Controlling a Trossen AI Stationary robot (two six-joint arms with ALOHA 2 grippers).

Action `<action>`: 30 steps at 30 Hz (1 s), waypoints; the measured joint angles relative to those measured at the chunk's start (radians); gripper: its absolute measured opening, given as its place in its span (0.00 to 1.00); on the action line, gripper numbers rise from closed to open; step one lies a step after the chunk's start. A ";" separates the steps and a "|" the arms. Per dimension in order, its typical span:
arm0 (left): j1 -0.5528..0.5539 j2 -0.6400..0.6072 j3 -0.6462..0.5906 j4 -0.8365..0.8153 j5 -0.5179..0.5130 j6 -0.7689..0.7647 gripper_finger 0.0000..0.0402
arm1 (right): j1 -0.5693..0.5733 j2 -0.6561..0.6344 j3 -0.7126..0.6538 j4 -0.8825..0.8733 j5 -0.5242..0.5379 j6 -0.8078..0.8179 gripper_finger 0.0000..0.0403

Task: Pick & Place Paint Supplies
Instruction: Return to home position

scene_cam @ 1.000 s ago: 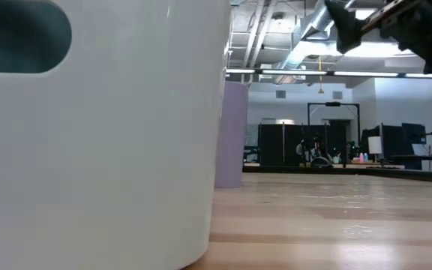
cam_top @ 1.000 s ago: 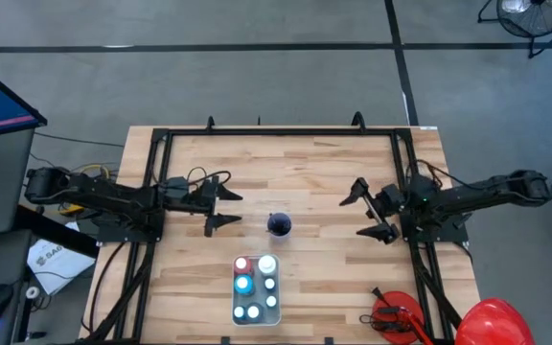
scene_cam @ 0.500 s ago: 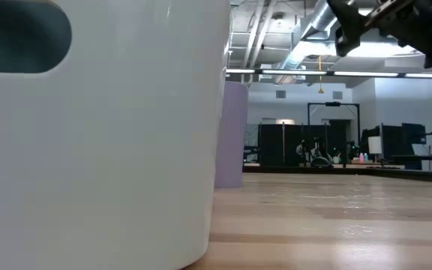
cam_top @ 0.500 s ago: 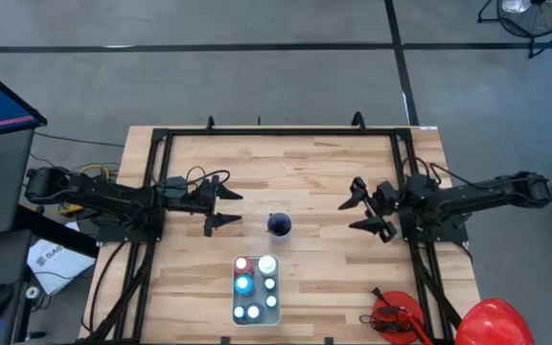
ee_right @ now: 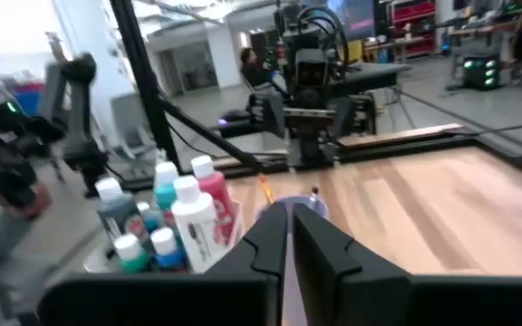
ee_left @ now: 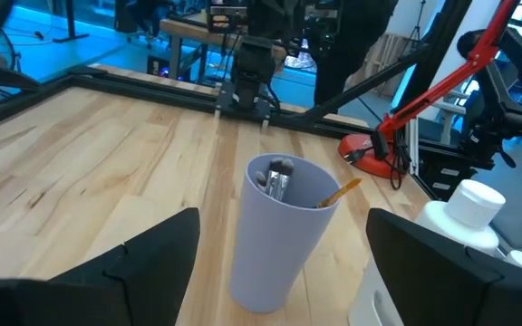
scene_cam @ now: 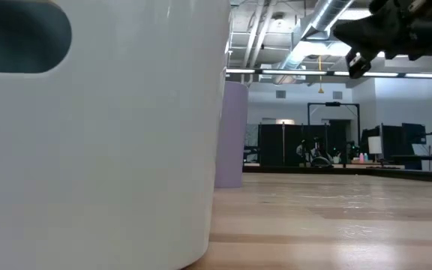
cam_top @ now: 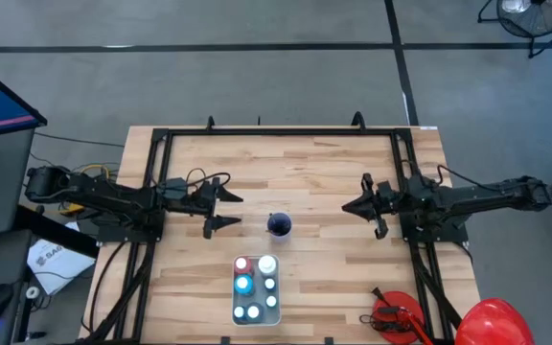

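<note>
The wooden tabletop (cam_top: 295, 168) carries all the things. The left arm lies over its left side. The left gripper (cam_top: 236, 210) hangs there with its fingers wide open, holding nothing and pointing toward the middle. The right arm lies over the right side. The right gripper (cam_top: 350, 207) has its fingers closed together, with nothing between them.

The white bin (scene_cam: 96, 150) stands in the middle of the edge nearest the low camera. The violet cup (cam_top: 278, 224) stands upright at the centre of the tabletop, just behind the bin and between the two grippers, touching neither. The paint bottles (cam_top: 255, 287) stand upright inside the bin, caps up. Thin brushes (ee_left: 277, 177) stand inside the cup.
</note>
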 joint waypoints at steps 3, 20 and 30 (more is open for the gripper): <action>0.000 0.000 0.000 0.000 0.000 0.000 0.77 | 0.061 -0.052 -0.004 -0.069 0.062 -0.070 0.01; 0.000 0.000 0.000 0.007 -0.024 0.001 0.77 | 0.182 -0.253 -0.148 -0.052 0.144 -0.117 0.00; 0.000 0.000 0.000 0.007 -0.024 0.003 0.77 | 0.161 -0.348 -0.178 -0.105 0.121 -0.152 0.00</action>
